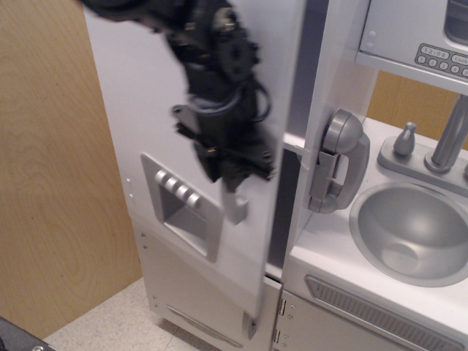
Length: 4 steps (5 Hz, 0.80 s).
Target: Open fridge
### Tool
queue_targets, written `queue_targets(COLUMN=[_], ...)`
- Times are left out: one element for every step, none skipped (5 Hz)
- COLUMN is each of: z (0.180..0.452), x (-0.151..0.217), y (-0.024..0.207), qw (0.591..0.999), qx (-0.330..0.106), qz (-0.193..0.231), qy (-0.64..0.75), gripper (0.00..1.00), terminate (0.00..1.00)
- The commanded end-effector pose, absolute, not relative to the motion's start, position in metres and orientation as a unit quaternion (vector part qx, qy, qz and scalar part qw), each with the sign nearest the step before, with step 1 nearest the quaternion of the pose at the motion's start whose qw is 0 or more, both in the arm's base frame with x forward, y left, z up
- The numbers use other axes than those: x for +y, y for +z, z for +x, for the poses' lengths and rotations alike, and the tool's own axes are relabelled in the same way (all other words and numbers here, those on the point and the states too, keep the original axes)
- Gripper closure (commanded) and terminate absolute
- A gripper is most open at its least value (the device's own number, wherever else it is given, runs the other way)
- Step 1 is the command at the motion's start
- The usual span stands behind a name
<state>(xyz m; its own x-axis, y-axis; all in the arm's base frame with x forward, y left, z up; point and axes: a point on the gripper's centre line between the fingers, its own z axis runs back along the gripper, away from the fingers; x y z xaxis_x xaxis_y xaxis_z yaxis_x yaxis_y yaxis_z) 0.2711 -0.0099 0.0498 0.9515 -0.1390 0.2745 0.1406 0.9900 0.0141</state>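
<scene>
Jaws clamped together on the silver handle (pixel 235 205), the black gripper (pixel 228 170), blurred, hangs against the large door of the fridge (pixel 146 95). Just left of the jaws sits the recessed dispenser panel (pixel 181 212) with its buttons. To their right the door's edge stands clear of the cabinet, a dark gap showing. Farther right are a toy phone (pixel 338 161) and a sink (pixel 413 230).
</scene>
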Motion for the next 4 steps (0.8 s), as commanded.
queue_targets(z=[0.244,0.225,0.218,0.222], x=[0.008,0.005,-0.004,-0.032], y=[0.07,0.056,0.05,0.045], qw=[0.988,0.992,0.992,0.992], qx=[-0.137,-0.097,-0.079,-0.027], qz=[0.041,0.059,0.067,0.03], qy=[-0.066,-0.055,-0.068,-0.119], gripper=[0.0,0.0,0.0,0.0], terminate=[0.0,0.0,0.0,0.0])
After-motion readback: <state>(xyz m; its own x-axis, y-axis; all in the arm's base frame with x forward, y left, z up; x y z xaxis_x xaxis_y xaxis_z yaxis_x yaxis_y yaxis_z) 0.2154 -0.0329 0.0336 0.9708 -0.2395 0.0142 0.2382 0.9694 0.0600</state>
